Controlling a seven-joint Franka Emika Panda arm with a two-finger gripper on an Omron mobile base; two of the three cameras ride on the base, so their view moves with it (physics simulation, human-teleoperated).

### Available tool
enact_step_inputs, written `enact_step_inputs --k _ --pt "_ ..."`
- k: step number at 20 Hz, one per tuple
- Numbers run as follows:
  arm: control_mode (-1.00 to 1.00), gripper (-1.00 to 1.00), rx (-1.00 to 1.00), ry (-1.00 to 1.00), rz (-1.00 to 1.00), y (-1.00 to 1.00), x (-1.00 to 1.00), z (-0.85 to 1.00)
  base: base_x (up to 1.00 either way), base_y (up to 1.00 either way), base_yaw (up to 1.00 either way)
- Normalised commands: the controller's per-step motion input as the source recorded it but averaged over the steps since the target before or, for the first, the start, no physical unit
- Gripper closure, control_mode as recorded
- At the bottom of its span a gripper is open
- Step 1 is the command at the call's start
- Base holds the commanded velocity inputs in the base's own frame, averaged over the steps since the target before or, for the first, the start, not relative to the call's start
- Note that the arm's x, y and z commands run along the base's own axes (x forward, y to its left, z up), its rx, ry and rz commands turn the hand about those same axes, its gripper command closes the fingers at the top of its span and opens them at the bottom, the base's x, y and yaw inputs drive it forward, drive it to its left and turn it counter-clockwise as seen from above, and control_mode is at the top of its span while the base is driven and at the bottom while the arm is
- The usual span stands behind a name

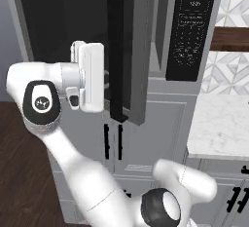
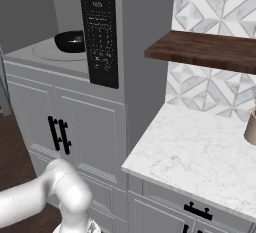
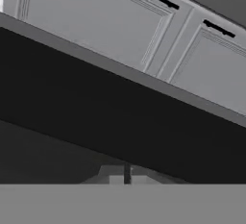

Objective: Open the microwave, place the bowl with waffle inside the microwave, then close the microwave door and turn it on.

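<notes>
you're at the door-closing step. the bowl with waffle (image 2: 70,41) already sits on the turntable inside the microwave (image 2: 45,52), so loading looks done; what's left is shutting the microwave door (image 1: 63,31) and starting the oven.

in the left base view the door stands partly swung, its tall black handle (image 1: 118,50) hanging just beside the white hand. the tool (image 3: 127,174) is at the door's dark face: the hand view shows its two fingertips pressed together against the glass, with nothing between them. read it as clenched and empty, used as a pusher rather than a gripper.

the next move, as i judge it, is a steady push on the door along its swing until it meets the frame. keep contact on the glass or frame and stay off the handle so the hand doesn't snag. watch that the arm's elbow doesn't block the swing.

after that, you'll need to bring the clenched tip across to the black keypad panel (image 1: 191,28) on the right and press the start key; the keys are too small to read here.
</notes>
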Motion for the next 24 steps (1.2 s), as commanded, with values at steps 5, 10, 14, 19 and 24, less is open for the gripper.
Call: enact_step_inputs --k 5,10,14,19,24 --pt "-1.00 1.00 0.27 0.34 0.25 -0.98 0.60 0.07 0.00 0.00 0.00" --pt "-1.00 1.00 0.20 0.33 0.31 -0.86 0.82 0.00 0.00 0.00 0.00" --pt "-1.00 1.00 0.13 0.37 0.38 -0.66 0.93 0.00 0.00 0.00 0.00" --pt "-1.00 1.00 0.11 0.37 0.38 -0.66 0.94 0.00 0.00 0.00 0.00" --pt "-1.00 1.00 0.07 0.25 0.38 -0.63 1.00 -0.22 0.00 0.00 0.00"
